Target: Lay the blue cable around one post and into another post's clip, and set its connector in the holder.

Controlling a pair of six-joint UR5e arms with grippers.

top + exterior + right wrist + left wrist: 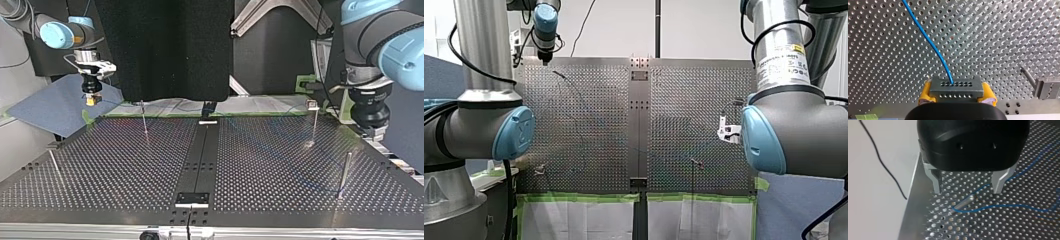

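Observation:
The thin blue cable loops round an upright metal post near the plate's corner. My left gripper hangs open above that post, metal fingers either side of it and touching nothing. It is the black gripper at the top view's right, above the post. My right gripper is shut on the grey connector block, yellow pads on its ends. The cable leaves the block and runs ahead over the plate. A grey holder stands beside this gripper.
The perforated plate carries more posts: one with a clip head, a thin one, another at the top view's left edge. Green tape lines the near edge. A black wire lies off the plate.

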